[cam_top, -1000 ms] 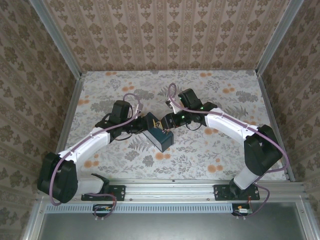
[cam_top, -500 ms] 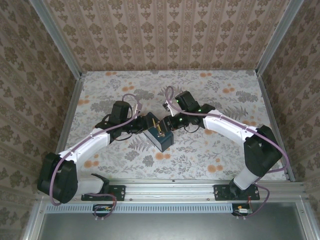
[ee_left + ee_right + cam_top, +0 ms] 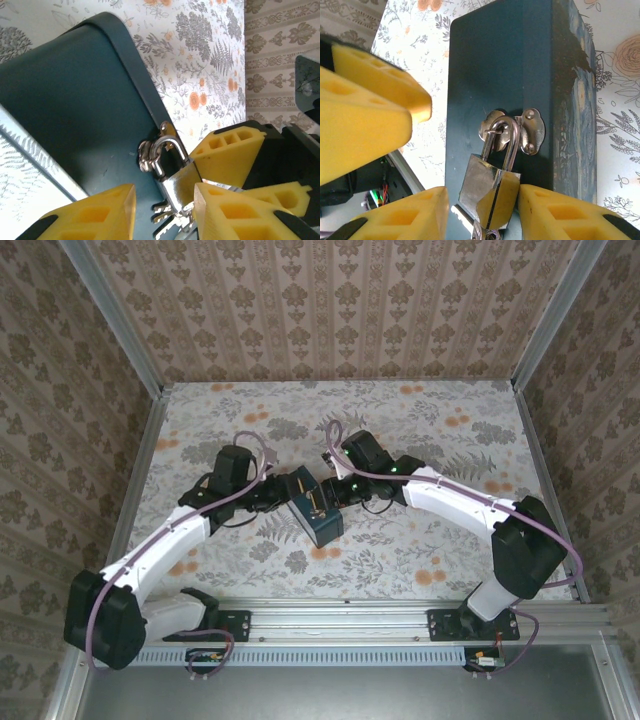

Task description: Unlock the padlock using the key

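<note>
The small silvery padlock (image 3: 179, 181) hangs by its shackle from the hasp (image 3: 532, 131) of a dark blue tin (image 3: 323, 524). A bunch of keys (image 3: 165, 216) sits at the padlock's bottom end. My left gripper (image 3: 165, 202) is open, its yellow fingers (image 3: 90, 215) either side of the padlock and keys. From the opposite side my right gripper (image 3: 482, 200) is open too, straddling the padlock (image 3: 489, 192). Its right pad (image 3: 555, 207) touches the lock body, while a gap stays at the other pad. From above, both grippers meet over the padlock (image 3: 317, 498).
The tin lies tilted on the floral table (image 3: 420, 540), near its middle. Patterned walls (image 3: 330, 310) and metal rails (image 3: 135, 470) enclose the table. Each gripper's fingers crowd the other's, such as the left gripper's fingers (image 3: 365, 100) in the right wrist view.
The right gripper has moved left and closed in on the padlock. The left arm has shifted slightly up and outward at the tin.
</note>
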Robot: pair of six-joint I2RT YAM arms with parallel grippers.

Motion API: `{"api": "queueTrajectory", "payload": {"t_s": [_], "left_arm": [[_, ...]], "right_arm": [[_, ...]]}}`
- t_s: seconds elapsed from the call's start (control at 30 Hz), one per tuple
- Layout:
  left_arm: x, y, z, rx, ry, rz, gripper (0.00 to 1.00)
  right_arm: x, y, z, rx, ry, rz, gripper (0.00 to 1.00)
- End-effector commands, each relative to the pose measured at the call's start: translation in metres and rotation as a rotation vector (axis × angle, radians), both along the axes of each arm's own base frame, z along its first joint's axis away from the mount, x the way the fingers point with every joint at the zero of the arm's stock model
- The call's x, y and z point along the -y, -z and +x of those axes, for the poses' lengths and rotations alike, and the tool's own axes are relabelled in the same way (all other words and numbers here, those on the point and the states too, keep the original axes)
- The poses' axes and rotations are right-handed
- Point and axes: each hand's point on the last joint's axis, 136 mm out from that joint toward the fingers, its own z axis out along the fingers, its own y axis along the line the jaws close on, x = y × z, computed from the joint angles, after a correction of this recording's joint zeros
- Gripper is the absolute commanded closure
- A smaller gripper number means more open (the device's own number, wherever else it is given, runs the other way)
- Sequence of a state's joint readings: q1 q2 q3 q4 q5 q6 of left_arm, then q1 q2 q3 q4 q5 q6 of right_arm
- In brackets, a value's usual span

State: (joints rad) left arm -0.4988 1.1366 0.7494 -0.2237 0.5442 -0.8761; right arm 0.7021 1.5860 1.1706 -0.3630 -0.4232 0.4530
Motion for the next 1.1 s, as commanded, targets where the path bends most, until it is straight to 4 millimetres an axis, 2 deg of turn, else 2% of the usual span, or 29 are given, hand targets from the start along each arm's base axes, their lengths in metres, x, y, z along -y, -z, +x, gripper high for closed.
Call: {"api": "queueTrajectory", "payload": {"t_s": [0.0, 0.33, 0.53, 0.63, 0.73, 0.9, 1.07], "left_arm": [[-0.002, 0.012, -0.012, -0.075, -0.051, -0.032, 0.64], [0.009, 0.031, -0.009, -0.097, -0.063, -0.081, 0.65], [0.010, 0.034, -0.010, -0.099, -0.064, -0.077, 0.66], [0.010, 0.033, -0.009, -0.098, -0.064, -0.073, 0.66], [0.006, 0.033, -0.009, -0.093, -0.071, -0.046, 0.66], [-0.001, 0.029, -0.009, -0.072, -0.085, -0.005, 0.66], [-0.008, 0.024, -0.006, -0.048, -0.103, 0.037, 0.66]], "right_arm": [[0.000, -0.001, -0.002, -0.022, 0.066, -0.012, 0.57], [-0.011, 0.002, -0.001, -0.040, 0.120, -0.018, 0.64], [-0.015, 0.000, -0.001, -0.029, 0.156, -0.001, 0.68], [-0.014, 0.005, 0.000, -0.026, 0.163, -0.025, 0.73], [-0.004, 0.010, 0.002, -0.005, 0.189, -0.084, 0.79], [0.013, 0.012, 0.004, 0.050, 0.186, -0.193, 0.81], [0.021, 0.001, 0.005, 0.192, 0.113, -0.301, 0.82]]}}
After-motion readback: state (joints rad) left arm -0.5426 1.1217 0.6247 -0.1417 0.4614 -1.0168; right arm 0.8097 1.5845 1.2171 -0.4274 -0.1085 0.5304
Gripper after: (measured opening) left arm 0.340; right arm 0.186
